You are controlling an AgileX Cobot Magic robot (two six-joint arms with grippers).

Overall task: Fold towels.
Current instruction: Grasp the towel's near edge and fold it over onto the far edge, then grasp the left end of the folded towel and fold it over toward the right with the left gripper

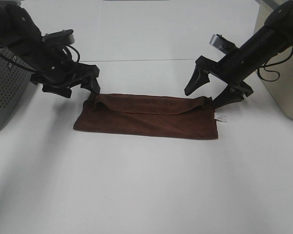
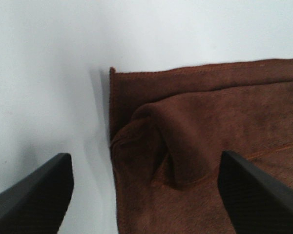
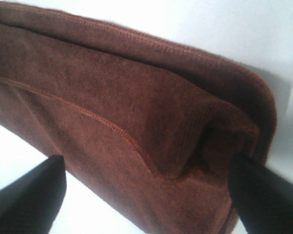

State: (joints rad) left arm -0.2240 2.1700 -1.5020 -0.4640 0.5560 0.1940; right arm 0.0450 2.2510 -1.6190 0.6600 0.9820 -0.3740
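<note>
Though perforated, basket (image 1: 4,95) unreadable; towel (image 1: 146,119) outside.

Overhead view: I am seeing bright, diffuse light falling from above on the white table (image 1: 146,195), which is washing out toward the upper centre of the frame and greying toward the lower corners. Soft shadows are spreading beneath the left gripper (image 1: 82,90) and the right gripper (image 1: 202,99). A thin shadow is edging the towel (image 1: 146,122).

Left wrist view: focus is running soft, the gripper is blurring at close range, and a faint shadow is lying beside the cloth's edge.

Right wrist view: the tabletop is glaring white, the terry pile is holding fairly sharp, and the gripper is blurring.
</note>
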